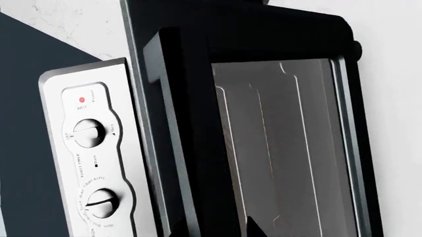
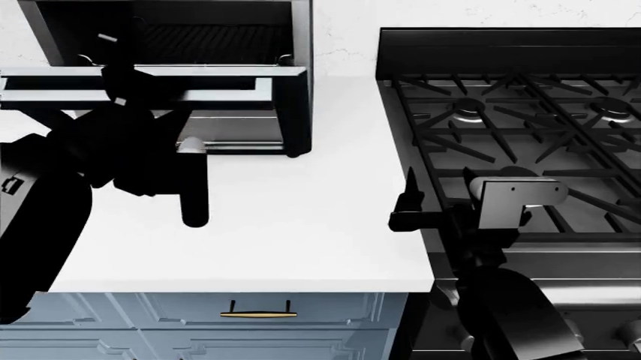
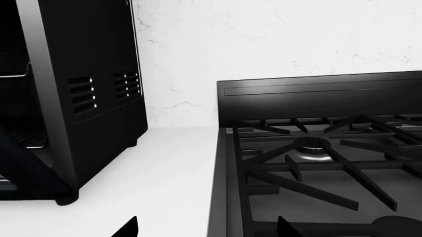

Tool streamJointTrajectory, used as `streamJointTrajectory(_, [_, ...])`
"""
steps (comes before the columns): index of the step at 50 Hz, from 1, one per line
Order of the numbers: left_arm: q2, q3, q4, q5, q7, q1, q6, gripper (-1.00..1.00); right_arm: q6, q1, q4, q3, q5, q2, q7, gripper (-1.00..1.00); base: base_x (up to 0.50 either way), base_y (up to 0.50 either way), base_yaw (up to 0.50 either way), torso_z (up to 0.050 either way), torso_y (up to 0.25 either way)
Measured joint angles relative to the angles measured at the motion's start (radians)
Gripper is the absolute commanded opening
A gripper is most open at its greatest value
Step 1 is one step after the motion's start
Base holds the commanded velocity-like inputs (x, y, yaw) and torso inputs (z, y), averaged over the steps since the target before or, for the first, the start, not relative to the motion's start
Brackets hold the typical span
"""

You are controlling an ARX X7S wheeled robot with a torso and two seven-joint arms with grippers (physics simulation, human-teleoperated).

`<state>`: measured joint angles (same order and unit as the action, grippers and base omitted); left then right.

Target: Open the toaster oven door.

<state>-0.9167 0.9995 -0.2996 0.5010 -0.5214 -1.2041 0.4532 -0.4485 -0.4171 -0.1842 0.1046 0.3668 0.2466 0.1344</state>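
The toaster oven (image 2: 200,45), a boxy dark grey appliance with wire racks showing inside, stood just beyond the left pincer (image 2: 191,184). Its glass-windowed door (image 2: 150,90) hung swung down, open, directly above that pincer's arm.

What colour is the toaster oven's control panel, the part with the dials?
Silver, brushed-metal look, with a red indicator dot; the control panel shows best in the left wrist view.

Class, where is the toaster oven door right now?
In the head view, the toaster oven door is upper left, swung down in front of the toaster oven, above the white counter, left of the range.
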Motion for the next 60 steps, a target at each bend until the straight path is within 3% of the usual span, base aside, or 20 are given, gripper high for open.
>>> streamJointTrajectory(22, [-0.171, 0.004, -0.325, -0.054, 0.016, 0.204, 0.170, -1.00, 0.005, 0.007, -0.009, 0.004, 0.015, 0.004, 0.004, 1.00, 0.00, 0.00, 0.00, 0.000, 0.000])
streamJointTrajectory(39, [-0.255, 0.060, -0.454, -0.075, 0.085, 0.383, 0.246, -1.00, 0.010, 0.009, -0.011, 0.006, 0.022, 0.008, 0.010, 1.00, 0.00, 0.00, 0.00, 0.000, 0.000])
streamJointTrajectory(49, [-0.281, 0.111, -0.476, 0.001, 0.172, 0.487, 0.254, -1.00, 0.019, 0.014, -0.004, 0.007, 0.025, 0.010, 0.011, 1.00, 0.00, 0.00, 0.00, 0.000, 0.002])
streamJointTrajectory(60, [-0.247, 0.159, -0.377, 0.007, 0.273, 0.570, 0.196, -1.00, 0.025, 0.019, 0.003, 0.009, 0.026, 0.016, 0.016, 1.00, 0.00, 0.00, 0.00, 0.000, 0.001])
